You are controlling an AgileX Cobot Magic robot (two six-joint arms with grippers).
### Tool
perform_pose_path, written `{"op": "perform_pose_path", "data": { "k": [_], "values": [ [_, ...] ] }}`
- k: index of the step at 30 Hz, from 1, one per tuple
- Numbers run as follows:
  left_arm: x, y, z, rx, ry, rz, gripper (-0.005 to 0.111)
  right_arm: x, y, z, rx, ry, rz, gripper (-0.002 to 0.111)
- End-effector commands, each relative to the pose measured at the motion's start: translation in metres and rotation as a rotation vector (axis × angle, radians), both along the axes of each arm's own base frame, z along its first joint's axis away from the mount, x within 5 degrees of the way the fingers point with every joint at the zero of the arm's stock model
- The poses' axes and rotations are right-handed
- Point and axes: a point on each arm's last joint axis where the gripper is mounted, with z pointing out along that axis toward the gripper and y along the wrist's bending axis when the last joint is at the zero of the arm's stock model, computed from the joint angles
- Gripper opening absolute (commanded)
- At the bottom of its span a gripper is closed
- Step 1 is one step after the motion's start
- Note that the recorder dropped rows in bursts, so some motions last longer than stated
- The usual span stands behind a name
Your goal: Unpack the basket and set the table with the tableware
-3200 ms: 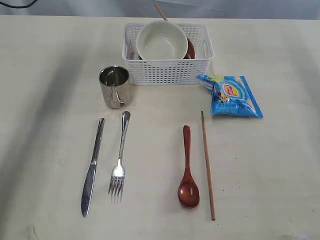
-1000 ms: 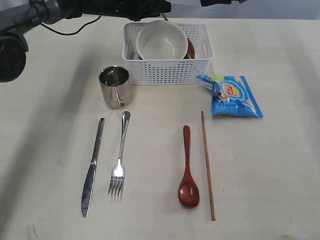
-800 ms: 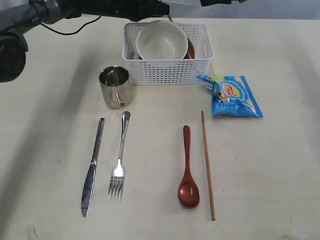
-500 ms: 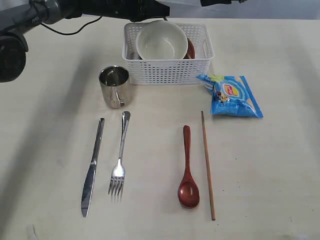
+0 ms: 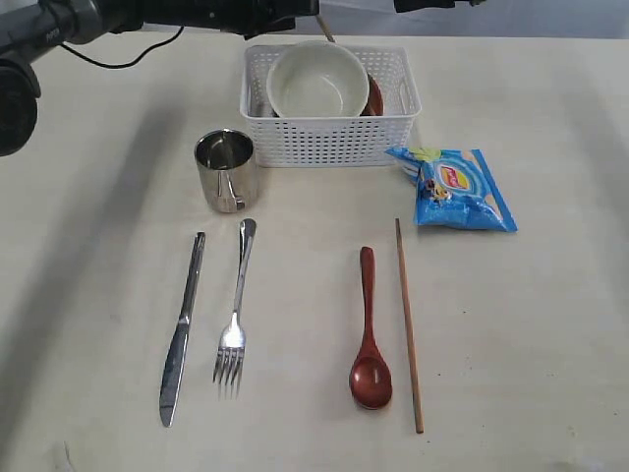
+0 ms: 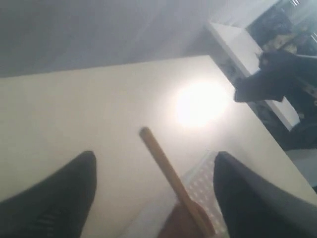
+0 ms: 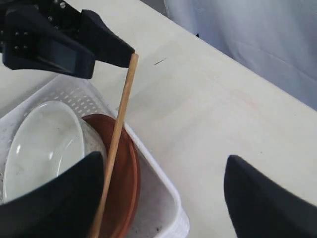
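The white basket at the table's far side holds the cream bowl and the brown plate. A wooden chopstick leans in it beside the plate. My left gripper hovers open at that chopstick's upper end, the stick between its fingers but touched by neither; its dark body also shows in the right wrist view. My right gripper hangs open over the basket's corner, empty. Cup, knife, fork, spoon and another chopstick lie on the table.
A blue chip bag lies right of the basket. The left arm reaches in along the far edge from the left, and a bit of the right arm shows at the same edge. The laid-out cutlery occupies the near middle.
The left arm has drawn back slightly to the left along the far edge. The chopstick still leans in the basket. Tableware on the table has not moved.
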Motion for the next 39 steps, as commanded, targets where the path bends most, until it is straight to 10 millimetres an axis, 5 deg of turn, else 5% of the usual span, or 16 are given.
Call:
{"op": "perform_pose_path", "data": {
  "k": [1, 22, 28, 36, 39],
  "values": [
    [0.004, -0.007, 0.004, -0.005, -0.019, 0.057, 0.064, 0.000, -0.002, 0.001, 0.009, -0.013, 0.009, 0.065],
    [0.001, -0.009, 0.007, 0.044, -0.166, -0.018, 0.063, 0.000, -0.001, 0.001, 0.014, -0.026, 0.018, 0.065],
    [0.001, -0.011, 0.007, 0.047, -0.191, -0.031, 0.046, 0.000, -0.001, 0.002, 0.021, -0.028, 0.019, 0.065],
    [0.004, -0.011, -0.016, -0.049, -0.162, -0.004, 0.054, 0.000, -0.001, 0.001, 0.021, -0.026, 0.018, 0.065],
    [0.004, -0.011, -0.016, -0.047, -0.168, -0.005, 0.043, 0.000, -0.001, 0.001, 0.021, -0.026, 0.018, 0.065]
  ]
}}
